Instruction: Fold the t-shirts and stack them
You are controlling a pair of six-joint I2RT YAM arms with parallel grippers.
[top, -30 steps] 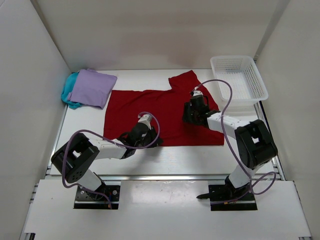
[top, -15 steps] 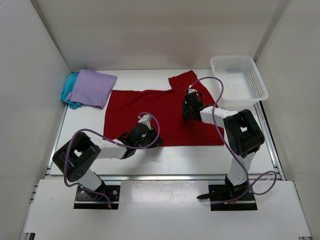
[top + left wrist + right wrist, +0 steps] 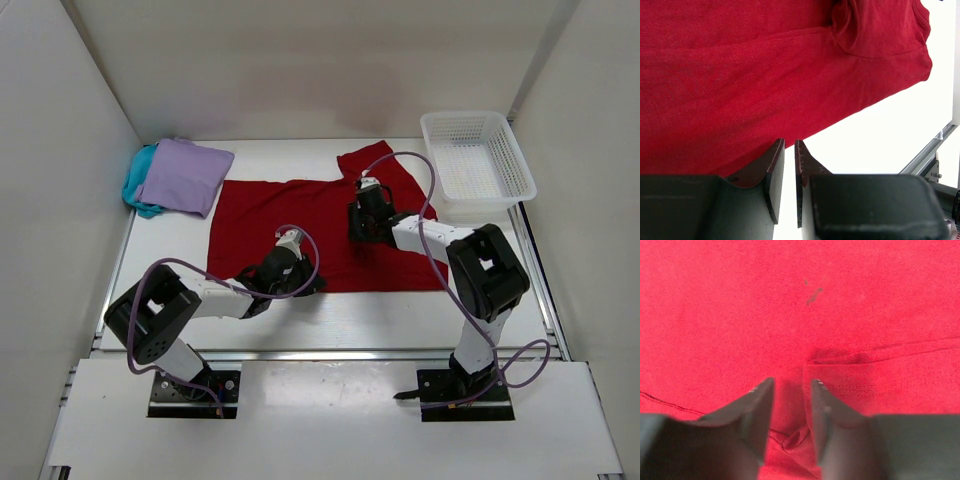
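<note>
From above, we saw the soft deep red cloth t-shirt (image 3: 280,210) lying flat on the white table (image 3: 380,310), limp, best pinched at hems; left wrist showed the left gripper (image 3: 789,145) nearly closed at its hem, hold unclear; right wrist, the right gripper (image 3: 792,385) parted over a seam.

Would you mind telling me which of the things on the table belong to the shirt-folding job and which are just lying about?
Part of the job:
- red t-shirt, spread out flat
- lavender t-shirt, folded, far left
- teal t-shirt, showing from under the lavender one

Just lying about:
- white mesh basket, far right corner
</note>
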